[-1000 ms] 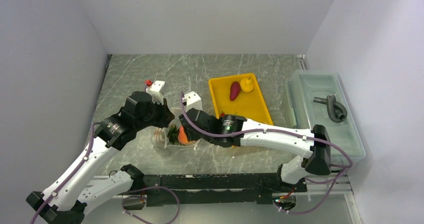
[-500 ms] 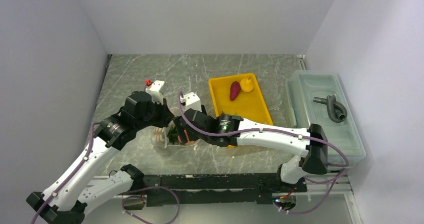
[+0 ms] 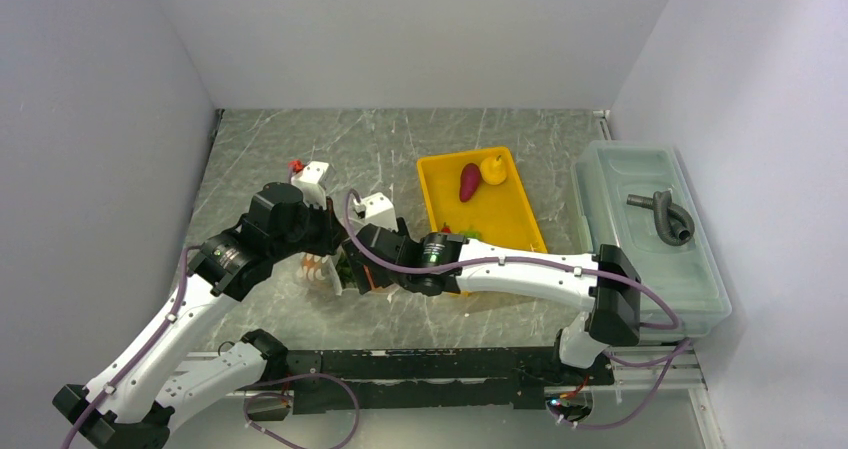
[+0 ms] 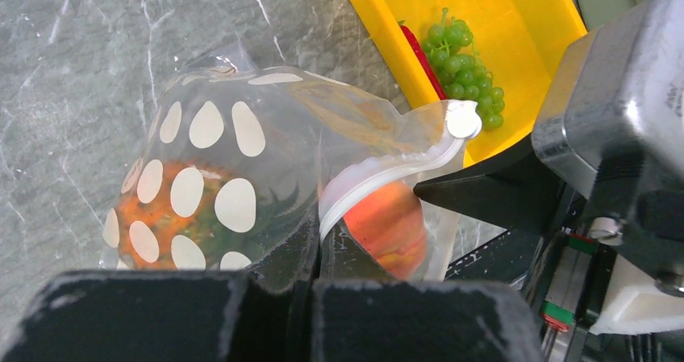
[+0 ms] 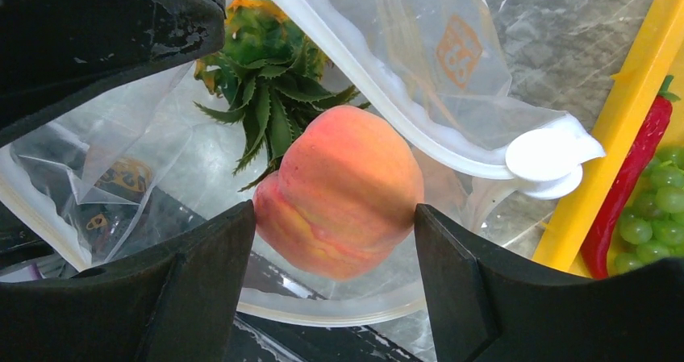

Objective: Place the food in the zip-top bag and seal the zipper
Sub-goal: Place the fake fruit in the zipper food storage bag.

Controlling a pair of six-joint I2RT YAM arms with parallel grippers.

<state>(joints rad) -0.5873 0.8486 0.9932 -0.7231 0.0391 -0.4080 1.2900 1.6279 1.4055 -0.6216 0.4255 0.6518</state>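
Observation:
The clear polka-dot zip-top bag (image 4: 210, 160) lies left of the yellow tray, with the orange pineapple (image 4: 161, 225) inside; its green leaves show in the right wrist view (image 5: 270, 88). My left gripper (image 4: 314, 265) is shut on the bag's mouth edge and holds the whitish zipper (image 4: 387, 164) open. My right gripper (image 5: 335, 217) is open around the peach (image 5: 343, 189) inside the bag's mouth, between the two zipper strips (image 5: 379, 80). From above, both grippers meet at the bag (image 3: 325, 269).
The yellow tray (image 3: 520, 219) holds a purple eggplant-like piece (image 3: 468, 181) and a yellow pear (image 3: 492, 170) at its far end, and green grapes (image 4: 464, 56) and a red chilli (image 5: 629, 185) at its near end. A translucent bin (image 3: 640, 259) with a grey hose stands at the right.
My right gripper has moved down and opened around the peach in the bag's mouth. The left gripper has kept its hold on the bag's edge.

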